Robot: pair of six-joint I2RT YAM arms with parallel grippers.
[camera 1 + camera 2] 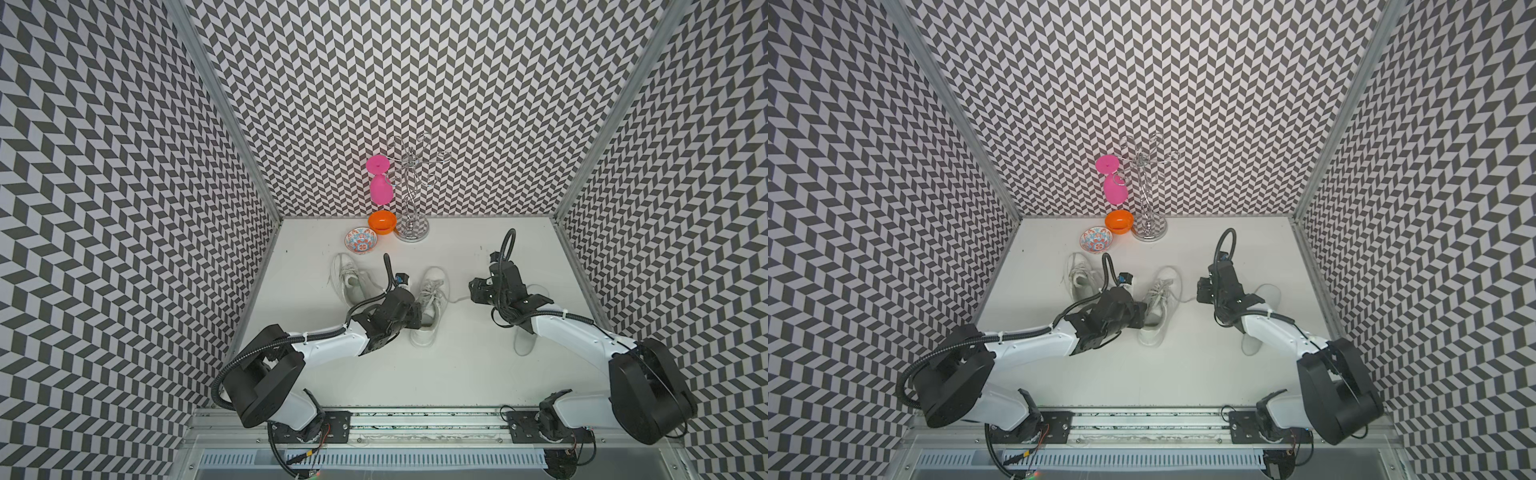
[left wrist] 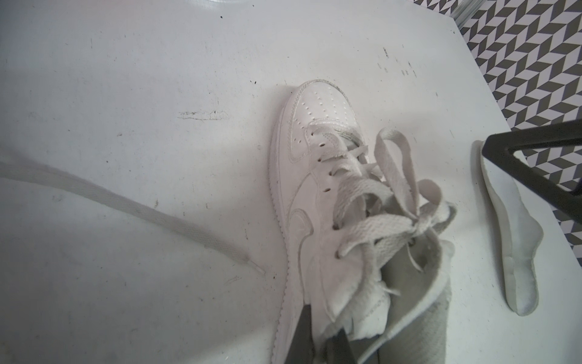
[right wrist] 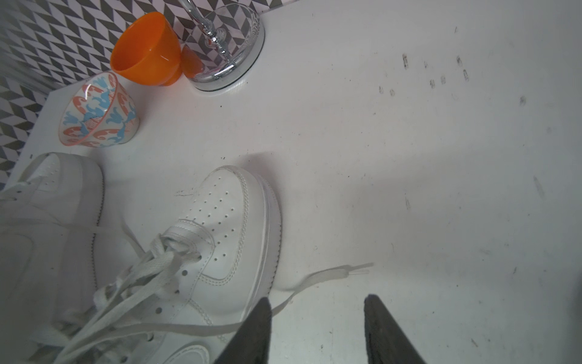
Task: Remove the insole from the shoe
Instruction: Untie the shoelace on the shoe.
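The pale, flat foam insole (image 2: 516, 239) lay loose on the white tabletop (image 1: 457, 374), outside any shoe, so the main step looked done. It rested lengthwise just to the right of the white leather lace-up sneaker (image 2: 315, 195), apart from it. In both top views the insole (image 1: 523, 343) showed only in part, its middle hidden under the right arm. What seemed left was to bring the right claw back to the sneaker and close it there, while the left kept hold. Whether the sneaker's grey-lined opening was fully empty could not be told.

The right claw (image 3: 318, 301) stood spread, with only bare tabletop between its fingers. It hovered over the gap between sneaker and insole, tips toward the sneaker's toe. The insole therefore lay to its right and behind it, under the wrist, untouched as far as could be seen. The left claw (image 2: 321, 327) was pressed together on the sneaker's collar at the near end, pinching the wall of the opening from the left.

Further out, a second white sneaker (image 1: 349, 282) sat to the far left, laces trailing. Beyond it, near the far wall, stood a small bowl with a red and blue pattern (image 1: 360, 242), an orange plastic cup (image 1: 381, 222) and a chrome wire stand (image 1: 411, 226). A pink plastic goblet (image 1: 380, 187) hung upside down on the stand.
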